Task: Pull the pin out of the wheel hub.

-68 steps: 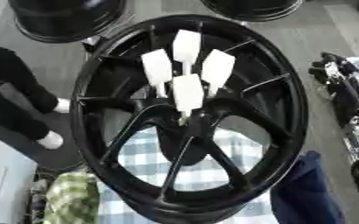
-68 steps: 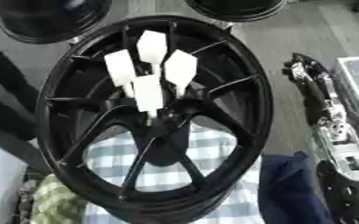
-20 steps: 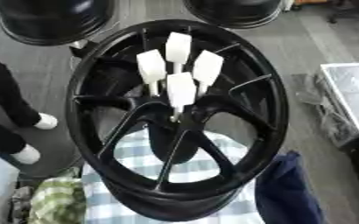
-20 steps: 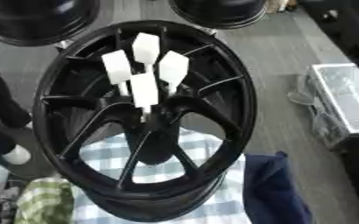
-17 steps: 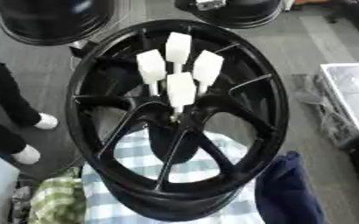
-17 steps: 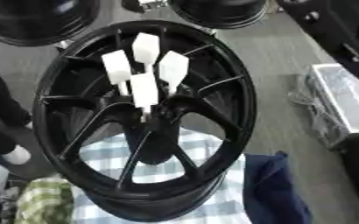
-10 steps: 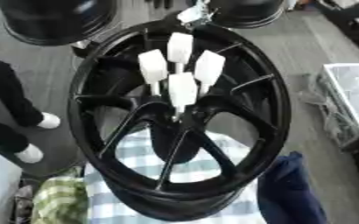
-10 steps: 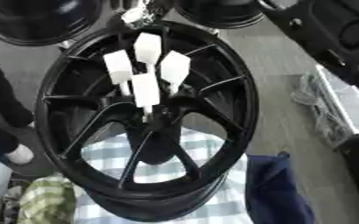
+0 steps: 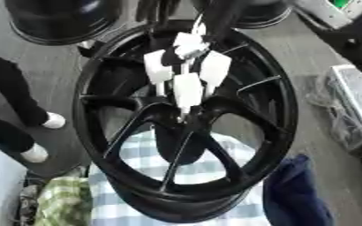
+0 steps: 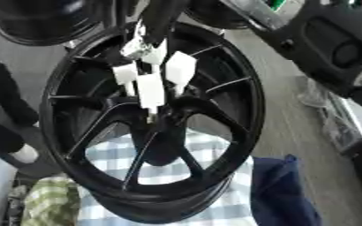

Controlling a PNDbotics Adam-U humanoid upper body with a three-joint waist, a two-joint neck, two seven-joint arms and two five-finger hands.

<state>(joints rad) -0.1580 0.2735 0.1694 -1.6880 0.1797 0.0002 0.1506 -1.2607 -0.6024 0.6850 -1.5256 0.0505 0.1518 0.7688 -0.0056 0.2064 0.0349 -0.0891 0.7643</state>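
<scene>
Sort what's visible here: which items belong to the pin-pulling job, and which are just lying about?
Belongs to the job:
- black wheel hub
- white pins standing in its centre
- hand reaching down from the top onto the rearmost pin

Just lying about:
- checked cloth under the wheel
- dark blue cloth at lower right
- other black wheels behind
- green checked fabric at lower left

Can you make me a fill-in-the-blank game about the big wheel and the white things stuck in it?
1. The big wheel is coloured ____.
2. The pins standing in its middle have tops coloured ____.
3. The cloth showing through the spokes is checked white and ____.
4. The robot's hand reaches the pins from the ____ of the picture.

Missing words: black; white; blue; top
</scene>
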